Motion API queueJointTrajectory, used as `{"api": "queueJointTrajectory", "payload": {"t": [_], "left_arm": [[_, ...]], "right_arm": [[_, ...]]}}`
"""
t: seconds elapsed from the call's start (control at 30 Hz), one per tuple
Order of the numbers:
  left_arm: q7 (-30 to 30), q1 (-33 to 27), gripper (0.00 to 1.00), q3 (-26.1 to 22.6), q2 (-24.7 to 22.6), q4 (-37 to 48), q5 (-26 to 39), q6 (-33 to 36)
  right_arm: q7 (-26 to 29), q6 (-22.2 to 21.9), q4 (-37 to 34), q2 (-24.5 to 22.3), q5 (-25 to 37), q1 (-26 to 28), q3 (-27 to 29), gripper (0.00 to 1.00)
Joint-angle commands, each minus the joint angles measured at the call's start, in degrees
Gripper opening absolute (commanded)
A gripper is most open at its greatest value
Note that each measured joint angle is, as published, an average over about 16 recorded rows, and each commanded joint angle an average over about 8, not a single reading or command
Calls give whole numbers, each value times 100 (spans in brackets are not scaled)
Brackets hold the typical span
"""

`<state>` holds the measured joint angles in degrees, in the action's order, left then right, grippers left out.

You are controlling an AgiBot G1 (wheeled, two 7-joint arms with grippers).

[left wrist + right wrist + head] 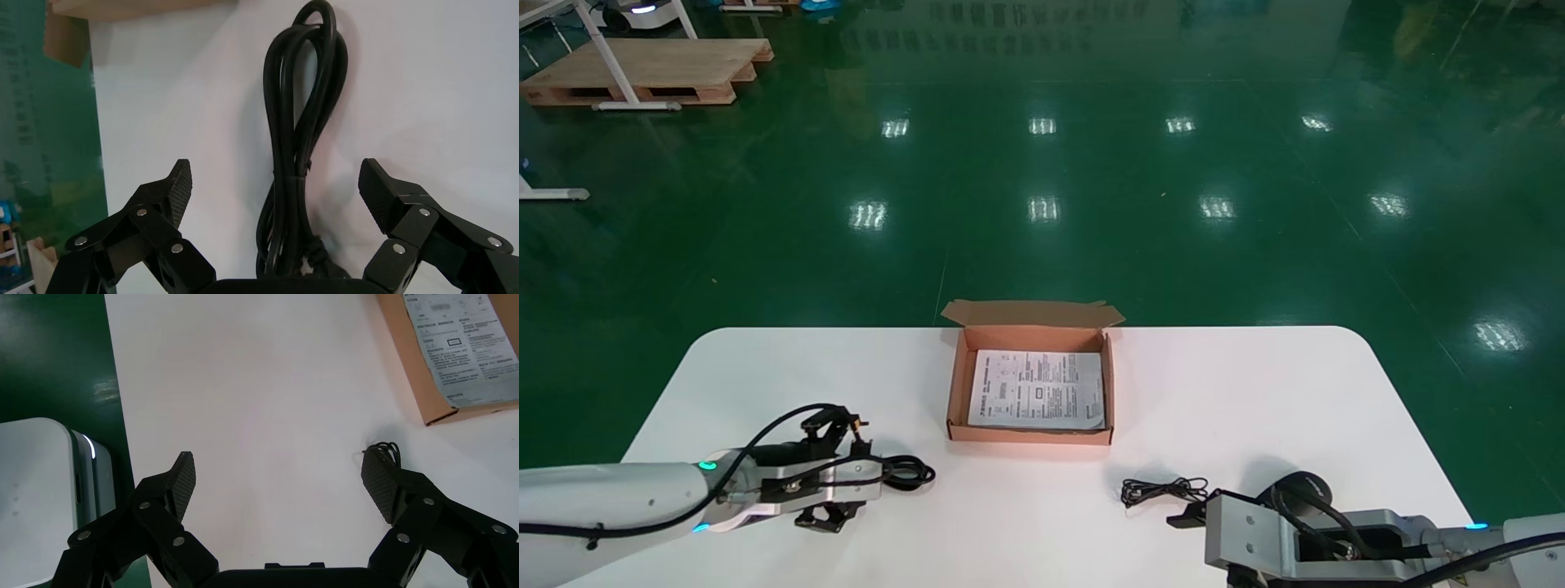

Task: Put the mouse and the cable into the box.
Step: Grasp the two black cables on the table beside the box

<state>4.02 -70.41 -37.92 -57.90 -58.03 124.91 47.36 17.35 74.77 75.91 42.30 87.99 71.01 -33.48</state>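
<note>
Spread left hand (275, 180) straddles the cable (300, 122) (right hand (278, 471) spread beside thin wire (1163, 490))

You have a white table (1254, 384) with rounded far corners. An open cardboard box (958, 384) sits at the middle of its far edge. A bundled thick black cable (911, 473) lies near the front on the left, well apart from a thin tangled black wire (1163, 491) near the front on the right.
</note>
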Motion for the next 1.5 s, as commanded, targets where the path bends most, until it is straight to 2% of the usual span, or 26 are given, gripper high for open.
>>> {"api": "queueJointTrajectory", "payload": {"t": [0.03,0.5,0.73,0.9,1.2,1.37,1.5], "left_arm": [[-20,-30,100,-11,-59,68,40,-53],[-256,-246,100,-75,-299,547,5,-50],[-329,-266,100,-72,-311,615,-45,-63],[-359,-274,100,-70,-316,641,-65,-68],[-387,-281,100,-69,-321,667,-83,-73],[-395,-283,100,-68,-322,674,-89,-74],[-399,-284,100,-68,-323,677,-91,-75]], "right_arm": [[5,-1,0,1,1,0,0,100],[70,-46,-31,-10,-10,-35,15,100],[42,-393,-448,192,298,-17,-31,100],[-466,-871,-1325,778,840,225,-209,100],[-1762,-1733,-3661,2092,1656,855,-613,100],[-2135,-2127,-4643,2511,1802,1173,-651,100],[-2417,-2203,-5098,2667,1771,1333,-636,100]]}}
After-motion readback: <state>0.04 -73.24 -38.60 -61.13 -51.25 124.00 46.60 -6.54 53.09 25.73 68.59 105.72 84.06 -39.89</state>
